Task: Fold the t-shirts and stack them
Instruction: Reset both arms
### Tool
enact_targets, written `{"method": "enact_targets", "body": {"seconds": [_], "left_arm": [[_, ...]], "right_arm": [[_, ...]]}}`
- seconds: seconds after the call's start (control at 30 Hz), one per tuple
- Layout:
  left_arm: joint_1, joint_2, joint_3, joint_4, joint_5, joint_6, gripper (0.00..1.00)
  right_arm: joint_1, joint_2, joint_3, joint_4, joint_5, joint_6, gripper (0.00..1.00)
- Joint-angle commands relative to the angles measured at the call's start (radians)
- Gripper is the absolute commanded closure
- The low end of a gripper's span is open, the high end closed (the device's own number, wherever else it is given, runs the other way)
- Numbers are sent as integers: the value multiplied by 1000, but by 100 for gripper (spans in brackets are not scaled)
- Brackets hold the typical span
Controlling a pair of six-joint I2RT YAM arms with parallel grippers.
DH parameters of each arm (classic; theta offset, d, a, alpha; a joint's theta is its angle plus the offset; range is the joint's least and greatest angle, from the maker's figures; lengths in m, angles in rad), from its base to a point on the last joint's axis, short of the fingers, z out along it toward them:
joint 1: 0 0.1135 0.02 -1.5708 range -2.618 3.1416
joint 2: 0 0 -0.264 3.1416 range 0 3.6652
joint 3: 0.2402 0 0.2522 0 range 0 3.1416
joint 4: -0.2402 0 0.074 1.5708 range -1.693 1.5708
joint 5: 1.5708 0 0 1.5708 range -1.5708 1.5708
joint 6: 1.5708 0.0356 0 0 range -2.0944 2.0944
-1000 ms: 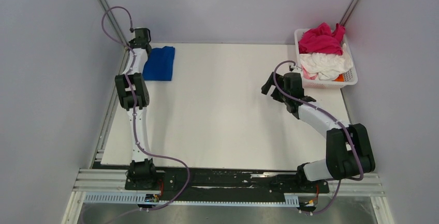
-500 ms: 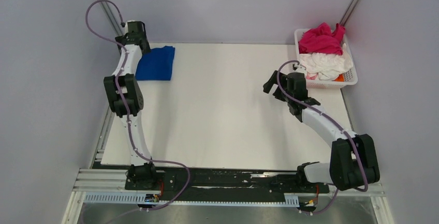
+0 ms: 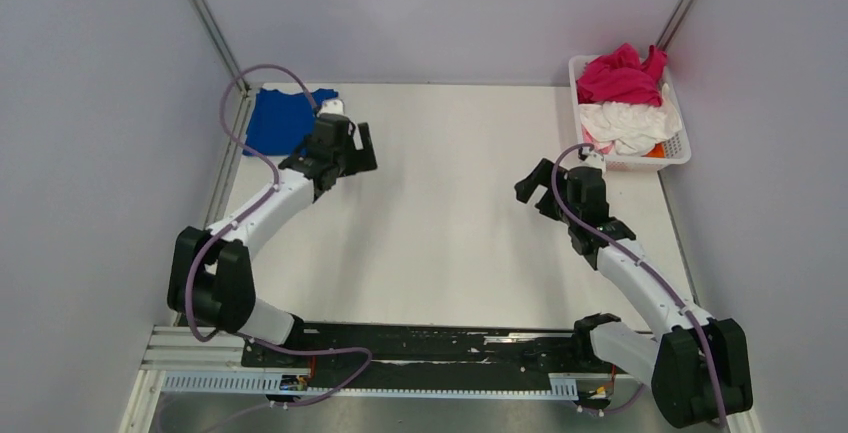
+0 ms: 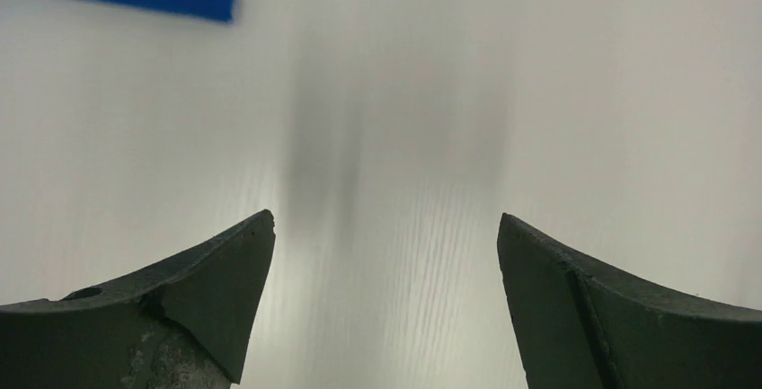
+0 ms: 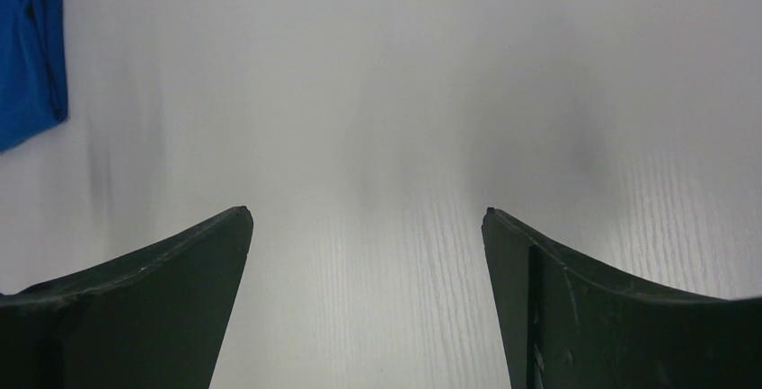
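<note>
The blue shirt [image 3: 272, 121] lies folded at the 10 o'clock corner of the table [image 3: 450, 253]. The pink shirt [image 3: 620, 78] and the white shirt [image 3: 628, 125] are bunched up in the basket [image 3: 640, 164] at 2 o'clock. The left gripper [image 4: 385, 223] and the right gripper [image 5: 367, 214] hang over the table, both spread wide and holding nothing.

Folded blue t-shirt [image 3: 270, 121] far left, pink t-shirt [image 3: 618, 77] and white t-shirt [image 3: 630, 123] heaped in basket [image 3: 640, 164] far right
</note>
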Motion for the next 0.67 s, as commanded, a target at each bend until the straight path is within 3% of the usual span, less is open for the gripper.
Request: {"method": "enact_targets", "body": {"seconds": [0.0,0.1,0.3,0.63], "left_arm": [[-153,-186,-245,130,-58,-43,0],[-228,-287,-351,166,-48,-57,0],[-233,-440,-464,181,-70,-64,0],[-233,-427,-460,165,-144,-53,0]], "right_arm": [[-2,-71,-50,-14,-14,33,0],[1,-95,-82,-19,-13,39,0],[0,-121,-139,-21,31,59,0],[1,-141,-138,-1,68,54,0]]}}
